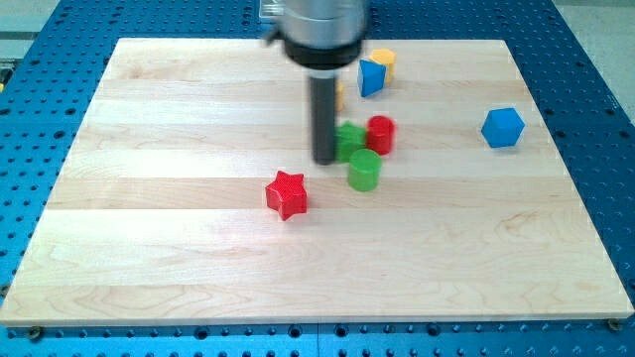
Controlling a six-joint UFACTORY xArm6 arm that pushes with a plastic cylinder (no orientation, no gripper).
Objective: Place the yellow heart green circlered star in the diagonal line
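Camera view shows the wooden bench with the red star nearest the view's bottom, lying flat and apart from the other blocks. Farther up, the green circle stands just to the view's right of my tip; a second green block, shape unclear, touches or nearly touches the tip, with a red cylinder against its right side. Beyond these, a yellow block is mostly hidden behind the rod; whether it is the heart cannot be told. At the view's top sit a blue block and another yellow block; a blue cube lies well apart at the right. No pincer is fitted, so no open or closed state applies. The blocks appear small, rigid and light, likely sliding readily on smooth wood; contact is best made low and centred on a flat side, since an off-centre push would probably spin the star at its points.
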